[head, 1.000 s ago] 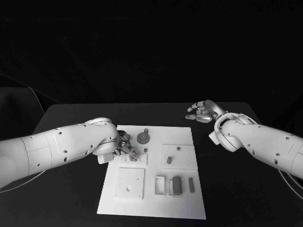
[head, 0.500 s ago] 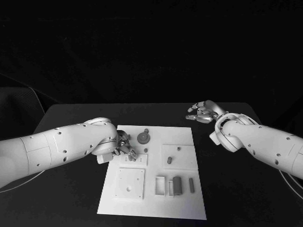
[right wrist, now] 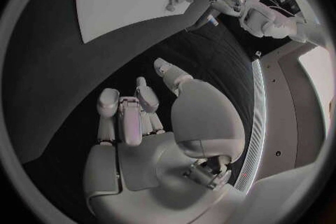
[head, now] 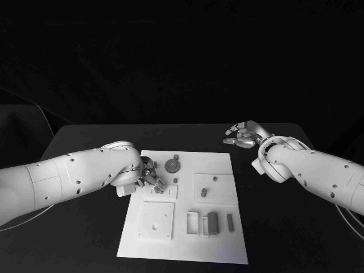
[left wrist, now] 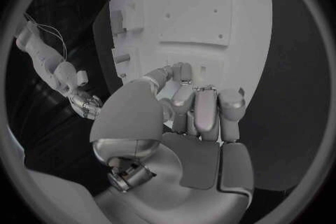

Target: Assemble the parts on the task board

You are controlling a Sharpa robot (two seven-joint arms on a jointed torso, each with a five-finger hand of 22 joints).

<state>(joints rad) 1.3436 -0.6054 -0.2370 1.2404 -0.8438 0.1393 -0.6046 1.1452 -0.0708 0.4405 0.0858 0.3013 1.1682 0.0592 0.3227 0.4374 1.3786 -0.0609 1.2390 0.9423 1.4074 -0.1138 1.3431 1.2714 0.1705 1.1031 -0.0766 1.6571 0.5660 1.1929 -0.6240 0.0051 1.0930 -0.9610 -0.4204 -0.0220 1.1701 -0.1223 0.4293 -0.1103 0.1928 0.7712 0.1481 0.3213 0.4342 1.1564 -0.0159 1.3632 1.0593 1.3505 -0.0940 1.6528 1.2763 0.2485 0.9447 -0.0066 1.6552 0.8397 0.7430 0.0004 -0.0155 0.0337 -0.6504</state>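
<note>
The left robot hand [head: 149,175] hides whatever lies beneath its curled fingertips [left wrist: 207,107] on the task board [head: 223,239].

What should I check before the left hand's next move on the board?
1. Board flat and square on the table: ok.
2. Left hand over the board's left edge, fingers curled down by a small part: ok.
3. Left hand holding a part: cannot tell, fingers hide it in both head and wrist views.
4. Gear near the board's far edge, apart from the left hand: ok.
5. Right hand off the board, above the table beyond its far right corner, fingers curled on nothing: ok.
6. Two dark pieces near the board's near edge, out of the left hand's way: ok.
</note>
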